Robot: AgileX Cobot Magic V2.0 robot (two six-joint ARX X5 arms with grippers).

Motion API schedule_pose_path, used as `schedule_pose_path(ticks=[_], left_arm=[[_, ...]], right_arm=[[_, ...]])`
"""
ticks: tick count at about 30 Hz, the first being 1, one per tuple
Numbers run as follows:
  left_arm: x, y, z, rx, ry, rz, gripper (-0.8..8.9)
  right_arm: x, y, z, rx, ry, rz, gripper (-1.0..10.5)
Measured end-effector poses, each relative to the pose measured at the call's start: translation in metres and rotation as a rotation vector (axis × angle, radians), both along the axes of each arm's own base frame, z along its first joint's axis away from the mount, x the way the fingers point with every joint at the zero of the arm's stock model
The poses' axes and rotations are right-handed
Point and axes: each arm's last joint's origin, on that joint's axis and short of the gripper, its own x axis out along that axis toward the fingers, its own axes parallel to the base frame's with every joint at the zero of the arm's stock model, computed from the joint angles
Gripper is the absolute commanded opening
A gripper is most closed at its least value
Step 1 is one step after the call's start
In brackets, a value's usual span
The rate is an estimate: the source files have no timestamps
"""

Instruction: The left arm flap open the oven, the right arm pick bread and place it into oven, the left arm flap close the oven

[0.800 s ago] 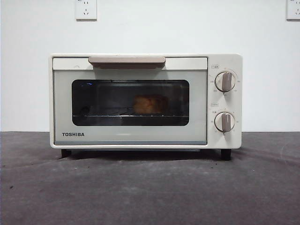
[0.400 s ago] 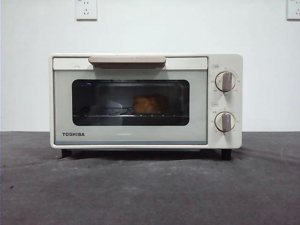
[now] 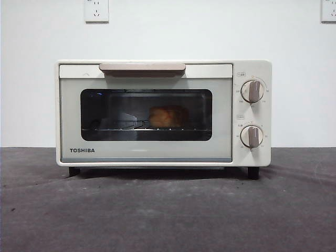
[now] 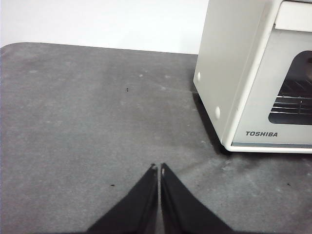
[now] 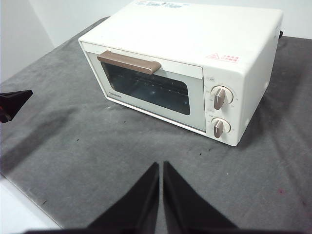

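Oven (image 3: 163,113) door shut, bread (image 3: 167,116) inside visible only from front

Bread (image 3: 167,116) on rack inside oven (image 3: 147,157); oven on table (image 3: 168,215)

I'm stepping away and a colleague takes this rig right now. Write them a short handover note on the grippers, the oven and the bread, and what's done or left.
Left gripper: shut, empty, low over the grey mat beside the oven's side wall, touching nothing.
Right gripper: shut, empty, pulled back in front of the oven, clear of it.
Bread: inside, on the wire rack, seen through the glass window.
Door: closed flush, beige bar handle at the top.
Done: bread is in and the door is shut.
Left: nothing of the job appears to remain; both arms look parked.
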Motion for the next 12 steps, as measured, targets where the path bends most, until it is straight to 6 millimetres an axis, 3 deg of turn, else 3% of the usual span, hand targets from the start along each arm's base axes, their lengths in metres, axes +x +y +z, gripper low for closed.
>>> schedule_pose_path(ticks=[8,12], left_arm=[[0.000,0.000,0.000,0.000,0.000,0.000,0.16],[0.000,0.000,0.000,0.000,0.000,0.000,0.16]], right_arm=[[0.001,0.000,0.001,0.008,-0.009,-0.018,0.1],[0.015,0.005,-0.011,0.049,-0.059,-0.128,0.1]])
